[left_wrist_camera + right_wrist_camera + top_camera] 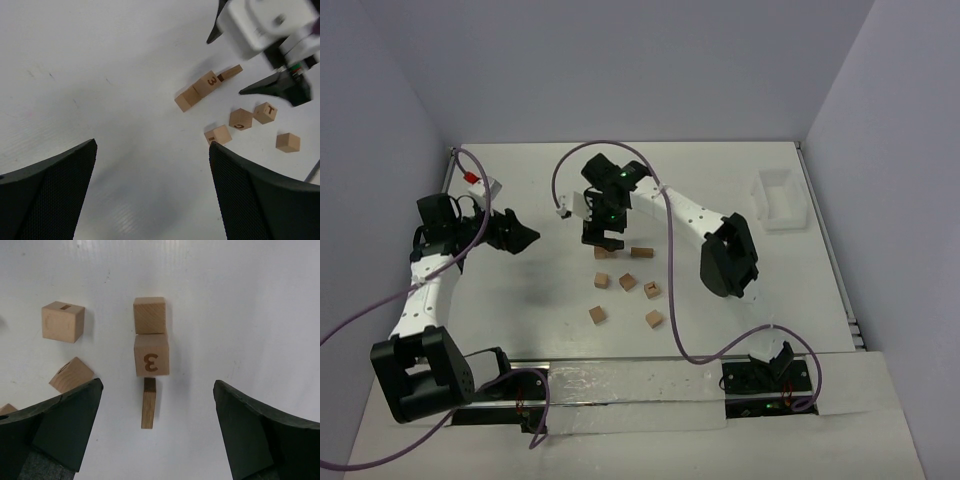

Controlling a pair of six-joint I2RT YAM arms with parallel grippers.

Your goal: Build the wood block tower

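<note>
**Operator:** Report the status of the tower.

**Technician:** A tower of two blocks stands. The other wood blocks lie loose on the counter, around its middle and a little toward the near edge. The 3 block is seen stacked on another. Judged progress: under way, with one block already stacked.

**Operator:** Is anything usable as a base?

**Technician:** Three pieces show in one line, the slab set apart by a gap: a plain cube, the 3 block and a thin slab. As far as the wrist views show, the 3 block sits upon another block, not on the counter. The T block, the C block and a few more cubes lie apart from that line, closer to the near edge.

**Operator:** State of each tool?

**Technician:** Right tool: jaws spread wide with nothing in them. It hangs above the line of three, and in its wrist view the 3 block sits between the jaws. Left tool: jaws also wide apart and holding nothing. It is toward the left edge, over bare counter and well apart from the blocks.

**Operator:** What does the next step need?

**Technician:** Probably a grasp on one cube, then setting it on another. The three pieces are close together, so descending jaws could push the neighbours. The white tray by the far right corner plays no part.
</note>
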